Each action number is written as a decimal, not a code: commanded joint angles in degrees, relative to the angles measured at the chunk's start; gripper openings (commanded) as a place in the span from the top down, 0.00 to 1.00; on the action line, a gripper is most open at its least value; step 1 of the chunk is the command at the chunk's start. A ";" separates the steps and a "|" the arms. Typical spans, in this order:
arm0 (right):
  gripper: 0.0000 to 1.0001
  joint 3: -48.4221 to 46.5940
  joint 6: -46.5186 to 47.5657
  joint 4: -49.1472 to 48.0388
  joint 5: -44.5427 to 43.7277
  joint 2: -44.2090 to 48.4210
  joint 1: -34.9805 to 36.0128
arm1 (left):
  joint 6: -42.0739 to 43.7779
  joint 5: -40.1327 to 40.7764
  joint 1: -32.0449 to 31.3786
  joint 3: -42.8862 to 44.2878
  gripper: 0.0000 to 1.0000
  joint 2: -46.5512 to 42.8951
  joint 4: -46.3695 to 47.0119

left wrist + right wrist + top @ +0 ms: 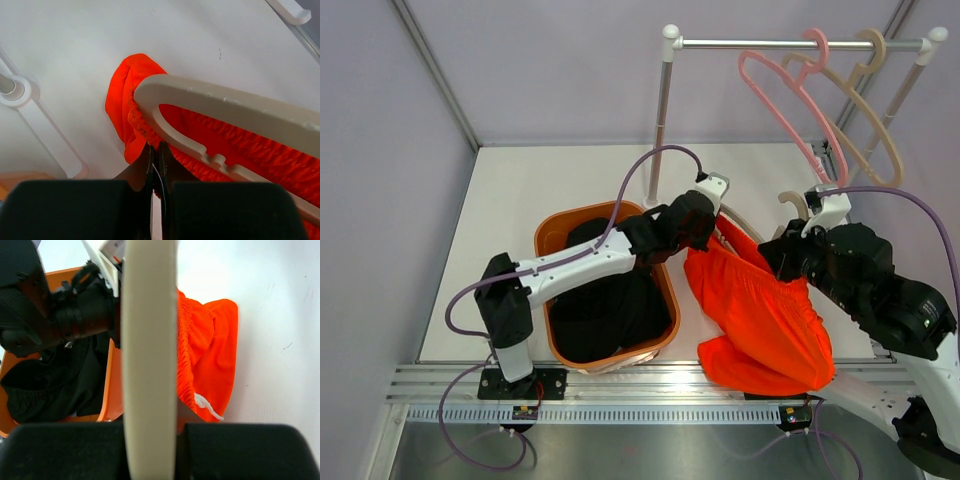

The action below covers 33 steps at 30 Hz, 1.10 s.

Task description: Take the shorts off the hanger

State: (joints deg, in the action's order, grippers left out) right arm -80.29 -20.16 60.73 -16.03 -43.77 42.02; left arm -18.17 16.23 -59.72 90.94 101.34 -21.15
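Nearly done: black shorts (605, 305) already in basket (550, 242); L gripper (155, 156) pinched tight on orange shorts (760, 310) at waistband, R gripper (150, 427) clamped on cream hanger (149, 330), pair not yet off.

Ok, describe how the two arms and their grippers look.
Both the left arm and the right arm have white links and bulky black joints. A lilac cable loops along each. The fingers are blocky and black.
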 commanded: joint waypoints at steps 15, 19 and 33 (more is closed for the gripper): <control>1.00 -0.05 0.56 -7.20 -1.81 2.29 0.52 | 5.42 6.70 -2.93 -1.12 1.00 -5.17 -3.11; 1.00 1.89 0.39 -9.48 -2.69 2.02 0.52 | 9.81 3.14 -11.43 2.40 1.00 -8.61 -8.45; 1.00 0.23 4.08 -14.41 -7.26 -5.36 0.43 | 26.88 -5.68 -44.60 10.22 1.00 -5.27 -18.66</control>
State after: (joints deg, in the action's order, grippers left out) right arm -77.58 -17.93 51.46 -19.92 -46.78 42.02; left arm 5.56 13.72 -104.42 96.40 97.38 -37.28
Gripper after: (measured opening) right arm 0.095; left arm 0.024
